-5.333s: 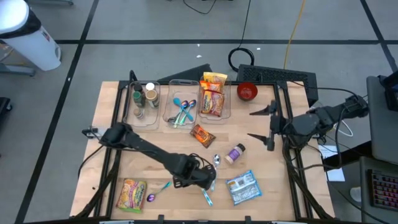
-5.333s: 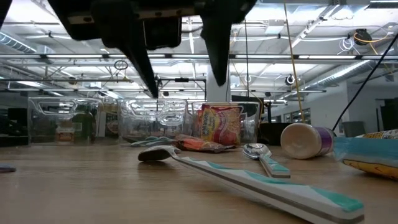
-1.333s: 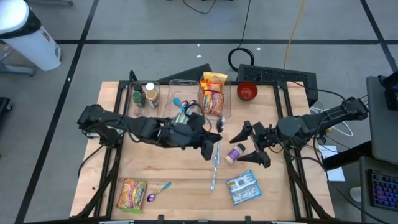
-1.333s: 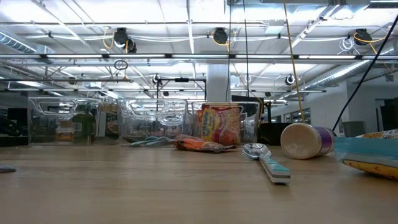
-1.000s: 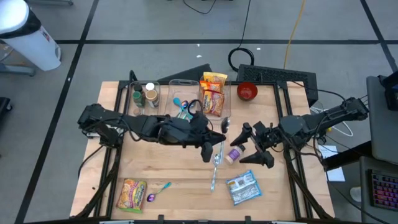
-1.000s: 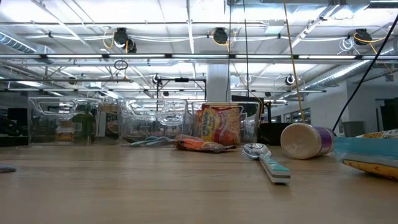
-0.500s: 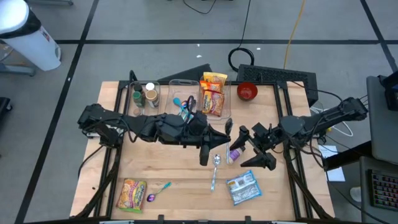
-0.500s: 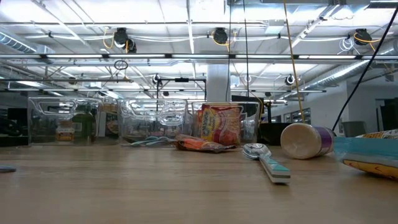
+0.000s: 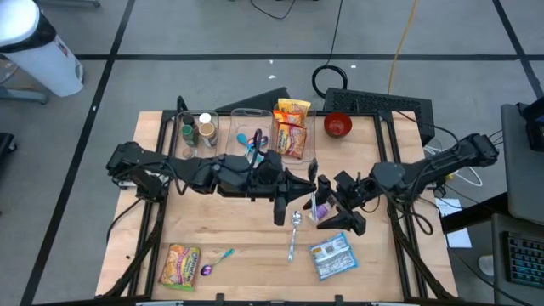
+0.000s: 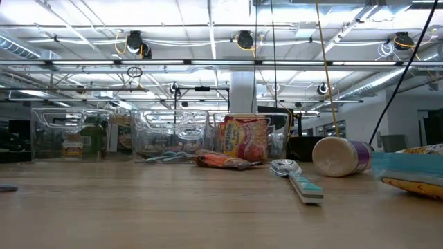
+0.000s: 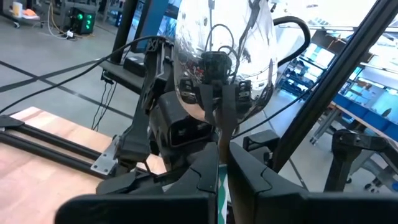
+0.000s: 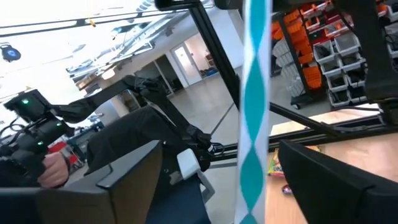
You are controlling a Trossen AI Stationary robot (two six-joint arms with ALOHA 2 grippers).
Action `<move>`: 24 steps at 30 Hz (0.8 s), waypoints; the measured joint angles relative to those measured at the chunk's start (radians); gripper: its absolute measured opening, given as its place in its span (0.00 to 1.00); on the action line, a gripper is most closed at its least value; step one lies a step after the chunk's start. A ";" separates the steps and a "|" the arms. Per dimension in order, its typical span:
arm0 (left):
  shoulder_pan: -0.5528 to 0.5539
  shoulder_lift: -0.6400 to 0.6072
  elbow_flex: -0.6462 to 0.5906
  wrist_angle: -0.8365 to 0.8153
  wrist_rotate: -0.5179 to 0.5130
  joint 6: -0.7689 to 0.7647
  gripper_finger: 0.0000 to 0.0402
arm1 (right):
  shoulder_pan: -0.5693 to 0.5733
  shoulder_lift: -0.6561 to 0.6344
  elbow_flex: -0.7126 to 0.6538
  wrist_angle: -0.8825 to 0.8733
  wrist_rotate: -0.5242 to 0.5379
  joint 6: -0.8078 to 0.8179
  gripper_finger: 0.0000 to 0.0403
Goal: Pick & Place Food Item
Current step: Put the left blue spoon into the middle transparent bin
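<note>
Grey floor (image 9: 195,34) crossed by dark tape lines (image 9: 110,59) surrounds the wooden surface (image 9: 246,234), spreading outward from where the end effectors meet above its middle. Beyond them, off the far edge, a black cable coil (image 9: 333,78) lies on the floor, and a yellow cable (image 9: 399,42) runs away. At table height, a white ceiling with rows of strip lights (image 10: 104,38) and a white column (image 10: 240,90) stand behind. Orange storage bins (image 12: 311,37) line shelving in the room.

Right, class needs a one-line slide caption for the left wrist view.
Left end effector shut on an upright spoon, the right arm facing it close by.
</note>
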 joint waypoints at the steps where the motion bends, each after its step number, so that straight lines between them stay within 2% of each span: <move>1: 0.000 0.000 0.000 -0.001 0.000 0.000 0.03 | -0.001 0.000 0.000 -0.001 0.000 0.000 0.75; 13: 0.000 0.000 0.000 -0.028 -0.026 -0.015 0.03 | -0.027 0.000 0.000 -0.001 0.003 0.000 0.44; 24: 0.000 0.004 0.000 -0.029 -0.026 -0.023 0.03 | -0.045 0.000 0.000 -0.003 0.003 -0.011 0.08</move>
